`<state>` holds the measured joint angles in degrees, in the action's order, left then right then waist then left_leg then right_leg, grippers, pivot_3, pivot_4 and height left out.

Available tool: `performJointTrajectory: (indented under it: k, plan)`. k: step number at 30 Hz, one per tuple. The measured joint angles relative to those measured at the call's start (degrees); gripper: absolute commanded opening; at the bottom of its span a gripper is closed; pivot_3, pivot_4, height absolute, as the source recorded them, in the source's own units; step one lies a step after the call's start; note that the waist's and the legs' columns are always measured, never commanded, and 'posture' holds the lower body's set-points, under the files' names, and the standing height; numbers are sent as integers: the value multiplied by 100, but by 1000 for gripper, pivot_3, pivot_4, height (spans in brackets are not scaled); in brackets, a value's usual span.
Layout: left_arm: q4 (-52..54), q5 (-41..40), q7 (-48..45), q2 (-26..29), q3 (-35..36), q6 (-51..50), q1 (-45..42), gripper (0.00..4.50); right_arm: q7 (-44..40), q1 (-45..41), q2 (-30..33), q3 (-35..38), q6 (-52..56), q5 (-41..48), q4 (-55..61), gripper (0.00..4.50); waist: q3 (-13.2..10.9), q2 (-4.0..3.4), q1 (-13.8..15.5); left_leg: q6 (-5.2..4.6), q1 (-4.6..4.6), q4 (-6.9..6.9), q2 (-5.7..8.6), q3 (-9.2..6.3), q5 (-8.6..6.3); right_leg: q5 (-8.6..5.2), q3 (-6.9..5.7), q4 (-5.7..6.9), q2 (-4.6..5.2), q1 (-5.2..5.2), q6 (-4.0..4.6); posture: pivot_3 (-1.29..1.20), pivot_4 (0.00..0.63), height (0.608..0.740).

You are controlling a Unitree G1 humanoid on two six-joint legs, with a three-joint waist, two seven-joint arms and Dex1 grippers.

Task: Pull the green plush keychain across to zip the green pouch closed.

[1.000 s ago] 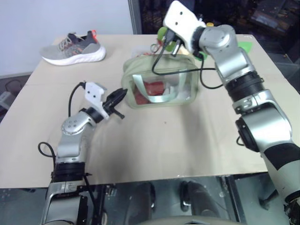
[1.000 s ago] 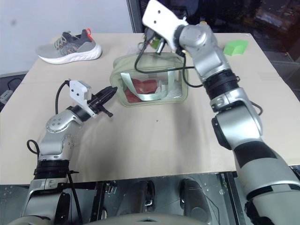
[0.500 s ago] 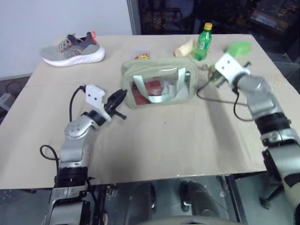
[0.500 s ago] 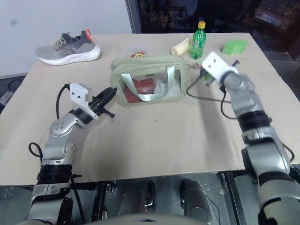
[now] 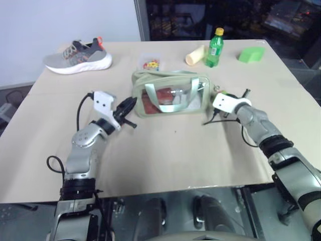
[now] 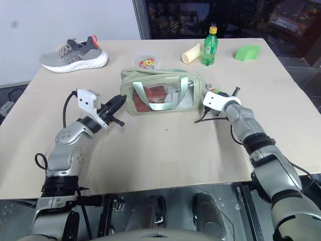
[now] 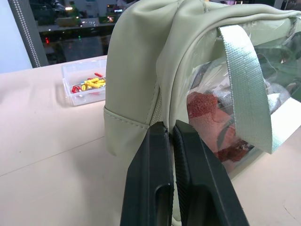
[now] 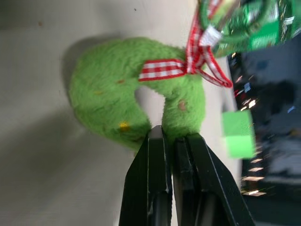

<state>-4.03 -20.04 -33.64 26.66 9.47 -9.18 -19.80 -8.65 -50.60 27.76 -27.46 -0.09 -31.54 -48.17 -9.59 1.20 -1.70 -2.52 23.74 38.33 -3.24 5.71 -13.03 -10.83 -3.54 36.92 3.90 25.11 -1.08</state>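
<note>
One green pouch (image 6: pixel 160 93) is seen standing upright near the middle of the table (image 6: pixel 165 155), with one strap handle (image 6: pixel 163 95) lying over its clear window and reddish items visible inside. One green plush keychain (image 8: pixel 136 92) is seen in the right wrist view, just beyond the right end of the pouch; a red and white checked ribbon (image 8: pixel 188 63) is tied on it. The ring is pinched at its lower edge by the right gripper (image 8: pixel 171 136), whose two fingers are clenched on the fuzzy fabric. The left gripper (image 7: pixel 167 129) is clenched too, its two fingers pressed together at the seam of the left end wall of the pouch; whether fabric is caught between them cannot be told. At the far side of the table are counted one grey shoe (image 6: pixel 75 52), one small clear box (image 6: pixel 145 60) of coloured bits, one pale roll (image 6: pixel 190 52), one green bottle (image 6: pixel 209 46) with a yellow cap, and one green block (image 6: pixel 248 51).
</note>
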Motion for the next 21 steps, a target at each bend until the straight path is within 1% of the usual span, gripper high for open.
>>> performJointTrajectory:
  k: [3, 5, 7, 9, 10, 11, 12, 13, 14, 15, 16, 17, 19, 20, 21]
  plan:
    - [-10, 1, 23, 0, 16, -6, -5, 0, 94, -167, 31, -264, -316, -334, -302, 87, 4, 1, -27, 0, 0, 0, 0, -3, 0, 0, 1, 0, 1, 0, 0, 0, 150, 740]
    - [-11, 0, 27, 0, 18, -5, -10, 0, 123, -222, 39, -309, -440, -420, -415, 87, 4, 1, -32, 0, 0, 0, 0, -4, 0, 0, 1, 0, 1, 0, 0, 0, 150, 740]
    - [-12, -39, 27, -3, 30, -2, -12, 0, 16, -211, 14, -104, -532, -196, -429, 87, 4, 1, -34, 0, 2, 0, -1, -3, 0, 1, 3, 0, 1, 1, -2, 0, 150, 740]
    - [-10, -114, 16, -19, 72, -17, -10, 0, -355, -119, -98, 439, -488, 401, -296, 87, 3, 1, -37, 0, 3, -2, -1, -4, 0, 5, 3, -1, 0, 1, -8, 0, 150, 740]
    - [8, -160, -2, -23, 93, -22, 5, 0, -619, -11, -136, 706, -368, 736, -83, 379, 2, 2, -41, 0, 5, -3, -2, -5, 0, 12, 3, -2, -2, 2, -20, 0, 150, 740]
    - [38, -188, -27, -23, 114, -22, 37, 537, -871, 97, -140, 897, -252, 1019, 141, 796, 0, 0, -42, 0, 8, -5, -3, -4, 0, 13, 4, -2, -2, 5, -21, 0, 150, 740]
    - [85, -220, -49, -23, 134, -21, 80, 713, -1084, 198, -139, 1075, -130, 1271, 348, 1091, -1, 0, -40, -1, 10, -8, -4, -5, -1, 13, 4, -6, -2, 6, -21, 0, 150, 740]
    - [144, -281, -100, -22, 173, -24, 157, 994, -1433, 381, -134, 1349, 146, 1657, 735, 1476, -3, 0, -39, -1, 13, -10, -7, -6, -1, 14, 5, -8, -1, 8, -20, 0, 150, 740]
    - [198, -336, -142, -18, 196, -33, 230, 1527, -1692, 557, -116, 1573, 391, 1953, 1131, 2058, -6, -3, -34, -1, 18, -14, -7, -5, -1, 14, 7, -9, 0, 13, -20, 0, 150, 740]
    - [260, -387, -174, -11, 214, -44, 295, 1944, -1885, 697, -100, 1732, 576, 2166, 1463, 2477, -8, -4, -31, -2, 24, -15, -7, -5, -2, 15, 7, -10, 1, 18, -19, 0, 150, 740]
    - [319, -420, -199, -9, 232, -58, 344, 2480, -2054, 794, -82, 1853, 764, 2369, 1748, 3016, -9, -4, -28, -2, 29, -15, -6, -4, -2, 17, 8, -10, 2, 24, -16, 0, 150, 740]
    - [442, -530, -227, -9, 244, -153, 364, 2906, -2308, 985, -34, 2044, 1088, 2680, 2293, 3456, -9, -4, -26, -2, 40, -15, -5, -5, -2, 17, 6, -10, 2, 32, -16, 0, 150, 740]
    - [756, -753, -289, 13, 336, -318, 485, 3964, -2708, 1353, 118, 2327, 1525, 3186, 3275, 4447, -9, -4, -10, -3, 60, -14, -6, -8, -2, 17, 5, -10, 3, 51, -17, 0, 150, 740]
    - [859, -841, -323, 50, 371, -363, 550, 4374, -2829, 1469, 180, 2419, 1656, 3340, 3536, 4500, -9, -4, -2, -3, 64, -14, -6, -14, -2, 17, -1, -14, 3, 52, -17, 0, 150, 740]
    - [1025, -945, -395, 109, 388, -453, 656, 4374, -2979, 1643, 290, 2547, 1845, 3551, 3899, 4500, -9, -4, 6, -3, 66, -13, -5, -15, -2, 16, -3, -15, 3, 52, -18, 0, 150, 740]
